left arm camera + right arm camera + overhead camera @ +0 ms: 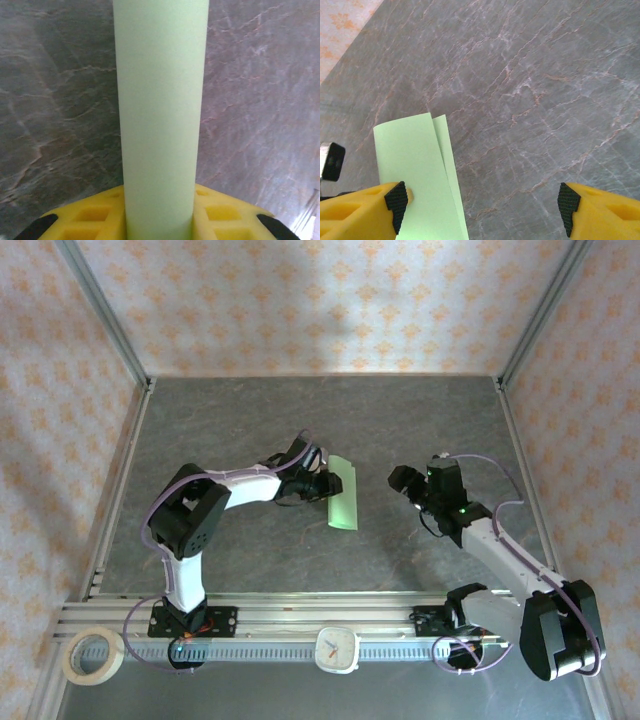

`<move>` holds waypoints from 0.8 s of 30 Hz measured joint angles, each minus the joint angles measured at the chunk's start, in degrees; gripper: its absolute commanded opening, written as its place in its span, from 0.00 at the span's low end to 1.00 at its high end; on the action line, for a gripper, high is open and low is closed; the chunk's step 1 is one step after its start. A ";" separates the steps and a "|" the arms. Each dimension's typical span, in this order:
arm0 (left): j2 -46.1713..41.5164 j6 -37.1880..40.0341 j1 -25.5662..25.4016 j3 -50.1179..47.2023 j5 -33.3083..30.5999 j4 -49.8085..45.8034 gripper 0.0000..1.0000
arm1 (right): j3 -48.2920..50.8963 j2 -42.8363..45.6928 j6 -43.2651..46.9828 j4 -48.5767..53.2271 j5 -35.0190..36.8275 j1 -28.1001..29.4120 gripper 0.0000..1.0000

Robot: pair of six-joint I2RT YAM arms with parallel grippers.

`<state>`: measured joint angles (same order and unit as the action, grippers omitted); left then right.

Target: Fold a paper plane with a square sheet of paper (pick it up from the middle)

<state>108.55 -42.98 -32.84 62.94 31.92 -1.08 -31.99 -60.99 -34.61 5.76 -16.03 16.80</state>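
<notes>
The square sheet of paper (343,493), pale green and folded over into a narrow strip, hangs just above the middle of the grey table. My left gripper (322,485) is shut on its left side. In the left wrist view the sheet of paper (160,100) rises as a curved band from between the yellow fingers (85,217) of that gripper (160,222). My right gripper (402,480) stands open to the right of the sheet. In its wrist view the gripper (482,202) has its left pad (397,200) over the two offset layers of the paper (417,165). A paper plane is out of view.
A roll of tape (92,655) and a small white square clock (337,648) lie by the aluminium rail at the near edge. Metal frame posts and patterned walls close in the marbled table (250,420) on three sides.
</notes>
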 measured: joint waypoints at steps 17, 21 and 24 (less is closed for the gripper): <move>1.44 7.13 0.98 2.32 -7.41 -7.80 0.39 | -3.82 -20.00 -0.70 -9.07 -21.88 -2.01 0.56; 1.44 8.68 1.01 2.82 -7.93 -8.59 0.47 | -4.39 -22.03 -1.75 -12.13 -23.98 -2.01 0.46; 1.44 9.14 0.96 2.97 -8.02 -8.59 0.51 | -4.33 -23.63 -3.28 -14.47 -25.66 -2.01 0.39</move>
<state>110.00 -33.85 -31.88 65.91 23.90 -9.67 -36.32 -84.62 -37.89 -8.71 -41.69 14.79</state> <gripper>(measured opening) 0.495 0.416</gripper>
